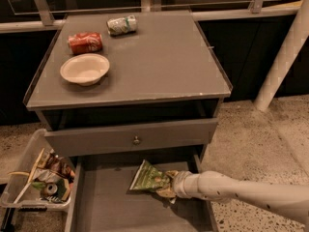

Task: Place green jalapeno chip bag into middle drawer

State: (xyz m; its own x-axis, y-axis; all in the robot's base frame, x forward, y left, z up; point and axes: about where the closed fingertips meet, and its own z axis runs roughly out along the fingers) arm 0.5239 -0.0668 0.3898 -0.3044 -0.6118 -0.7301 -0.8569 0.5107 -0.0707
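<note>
The green jalapeno chip bag (148, 178) hangs tilted over the right part of the open middle drawer (108, 204), a wide grey drawer with a bare floor. My gripper (167, 186) reaches in from the right on a white arm. It is shut on the bag's right end. The bag's left end points down toward the drawer floor.
The closed drawer front with a round knob (136, 140) is just above the bag. On the cabinet top stand a white bowl (84, 68), a crushed red can (85, 42) and a crushed silver-green can (121, 24). A clear bin of trash (36, 180) sits left of the drawer.
</note>
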